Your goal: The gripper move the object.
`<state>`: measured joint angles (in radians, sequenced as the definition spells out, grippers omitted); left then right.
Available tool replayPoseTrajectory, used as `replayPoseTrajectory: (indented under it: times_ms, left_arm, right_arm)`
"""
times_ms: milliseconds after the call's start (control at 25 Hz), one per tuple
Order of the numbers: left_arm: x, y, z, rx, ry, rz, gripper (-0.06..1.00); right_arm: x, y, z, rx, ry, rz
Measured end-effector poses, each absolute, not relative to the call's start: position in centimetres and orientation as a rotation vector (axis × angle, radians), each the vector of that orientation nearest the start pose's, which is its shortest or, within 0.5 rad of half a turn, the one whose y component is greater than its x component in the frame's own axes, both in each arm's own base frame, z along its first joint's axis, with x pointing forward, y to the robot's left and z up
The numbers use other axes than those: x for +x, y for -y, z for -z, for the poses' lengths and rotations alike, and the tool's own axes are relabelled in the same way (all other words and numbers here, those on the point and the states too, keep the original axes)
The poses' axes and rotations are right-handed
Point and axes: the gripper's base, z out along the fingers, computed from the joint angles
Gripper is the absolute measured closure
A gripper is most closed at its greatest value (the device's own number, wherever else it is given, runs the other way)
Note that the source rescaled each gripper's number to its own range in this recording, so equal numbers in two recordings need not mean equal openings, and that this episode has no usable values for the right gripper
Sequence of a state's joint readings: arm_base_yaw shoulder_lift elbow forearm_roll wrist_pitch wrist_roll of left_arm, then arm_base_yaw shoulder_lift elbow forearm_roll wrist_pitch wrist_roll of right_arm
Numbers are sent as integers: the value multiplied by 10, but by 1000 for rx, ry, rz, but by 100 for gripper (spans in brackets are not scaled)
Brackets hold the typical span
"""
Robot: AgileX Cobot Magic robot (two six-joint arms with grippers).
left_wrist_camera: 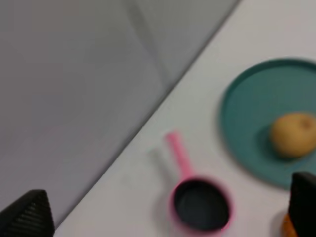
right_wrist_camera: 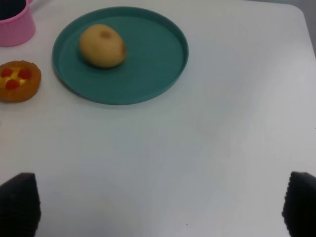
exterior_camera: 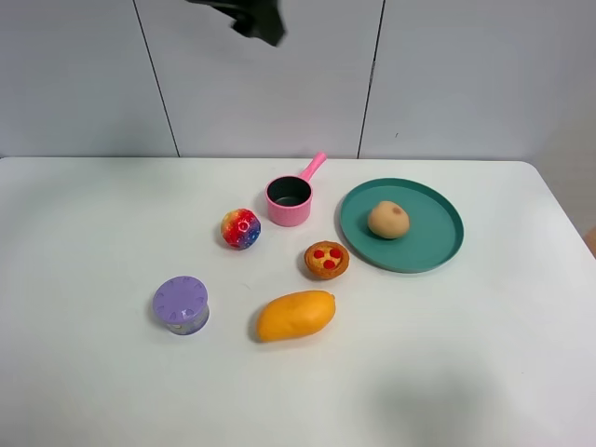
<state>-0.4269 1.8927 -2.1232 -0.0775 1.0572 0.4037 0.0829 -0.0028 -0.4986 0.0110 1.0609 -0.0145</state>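
Note:
The object, a tan potato-like lump [exterior_camera: 388,220] with a brownish spot, lies on the teal plate [exterior_camera: 428,244] at the right of centre. It also shows in the left wrist view [left_wrist_camera: 294,134] and the right wrist view [right_wrist_camera: 102,45]. My left gripper [left_wrist_camera: 167,206] is open and empty, held high near the back wall above the pink pan; a dark part of it [exterior_camera: 253,19] shows at the top of the exterior view. My right gripper [right_wrist_camera: 160,203] is open and empty over bare table, on the near side of the plate [right_wrist_camera: 148,64]. It is out of the exterior view.
A pink pan [exterior_camera: 290,198] stands left of the plate. A multicoloured ball [exterior_camera: 240,228], a small tart with red dots [exterior_camera: 326,260], an orange mango [exterior_camera: 295,315] and a purple lidded jar [exterior_camera: 181,304] lie at centre-left. Bare white table lies at the front right.

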Motion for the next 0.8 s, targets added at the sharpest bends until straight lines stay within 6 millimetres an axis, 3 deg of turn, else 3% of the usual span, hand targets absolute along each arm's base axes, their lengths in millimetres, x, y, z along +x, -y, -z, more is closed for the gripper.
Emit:
replayPoseTrajectory:
  times_ms: [160,320,440,560,800]
  left_arm:
    - [380,87,-440,698,-2261,4,-5]
    - [349,19,-471,467,-2255,-25,-5]
    - [298,-6,-499,365,-2194,-43,-5]
    - [237,-15,-514,323,-2144,-93,-5]
    - [116,-8,-495,290,-2086,-188,-6]
  right_arm:
    - [-5,0,-277,-100,-2041,-56]
    - [-5,0,-277,-100,-2041,-56]
    - [-5,0,-277,-100,-2041,-56]
    - [-5,0,-277,-100,-2041,-56]
    - [-5,0,-277,-100,-2041,-56]
